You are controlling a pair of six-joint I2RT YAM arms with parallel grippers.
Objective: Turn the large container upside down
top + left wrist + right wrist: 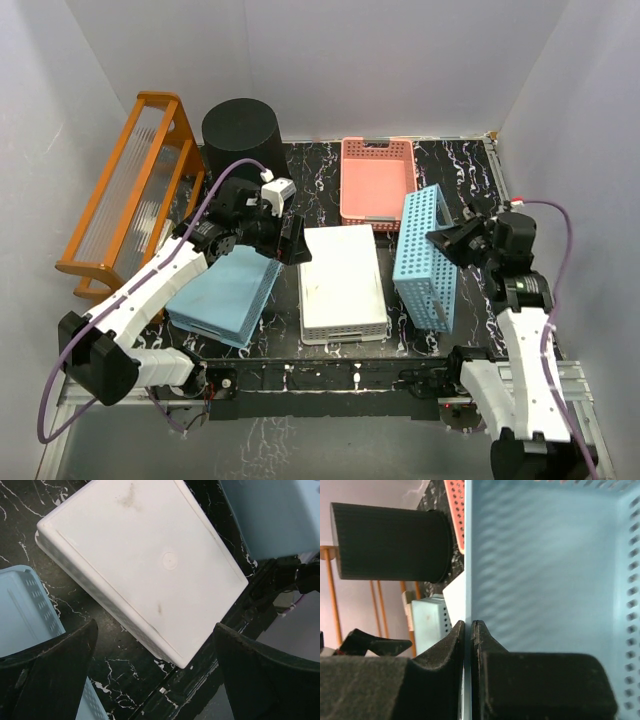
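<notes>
One black bin (240,135), one white basket (343,283), two blue baskets (225,290); left gripper (157,675) spread, right gripper (468,629) pinches blue basket (425,255).

Plain white walls (400,60) enclose a black, white-veined marbled tabletop (462,165) under soft, even light.

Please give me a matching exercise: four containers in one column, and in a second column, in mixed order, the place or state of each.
1 large black bin
2 pink basket
3 white basket
4 right blue basket

A in the middle, bottom up
B back left, beside the orange rack
C held by the right gripper
D at the back, open side up

Pairs: 1-B, 2-D, 3-A, 4-C
</notes>
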